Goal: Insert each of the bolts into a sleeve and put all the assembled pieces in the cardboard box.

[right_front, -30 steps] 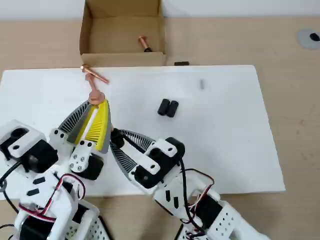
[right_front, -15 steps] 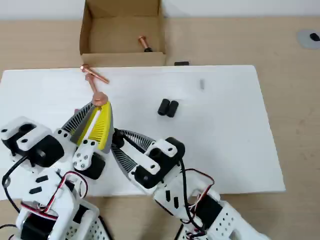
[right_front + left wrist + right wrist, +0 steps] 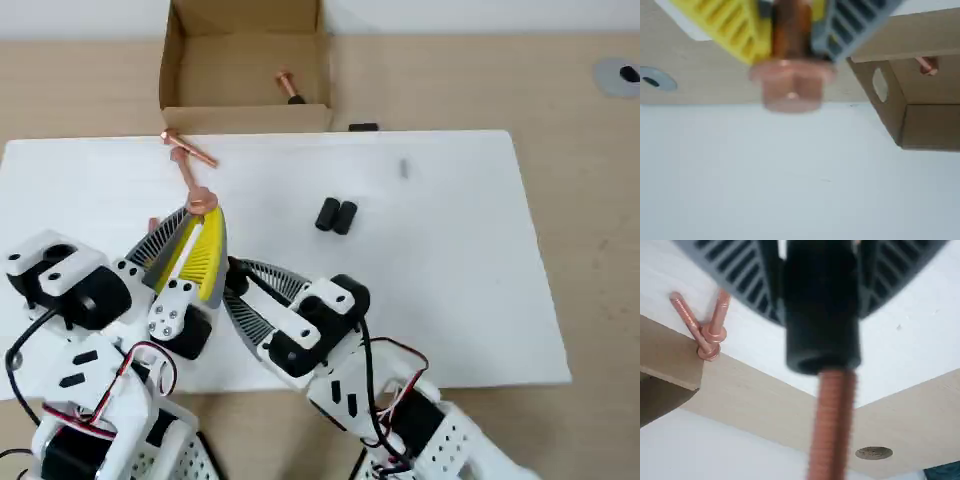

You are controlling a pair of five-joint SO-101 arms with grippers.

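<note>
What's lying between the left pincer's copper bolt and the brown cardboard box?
Two loose copper bolts lie there on the white mat, as the high view shows.

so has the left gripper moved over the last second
Yes. The left gripper, shut on a bolt, has shifted slightly to the right in the high view and a little farther from the cardboard box.

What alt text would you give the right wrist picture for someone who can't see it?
Close up, the right gripper clamps a black sleeve, with a threaded copper bolt running out of its open end. Beyond, two loose bolts lie heads together on the white mat by a cardboard box corner.
</note>
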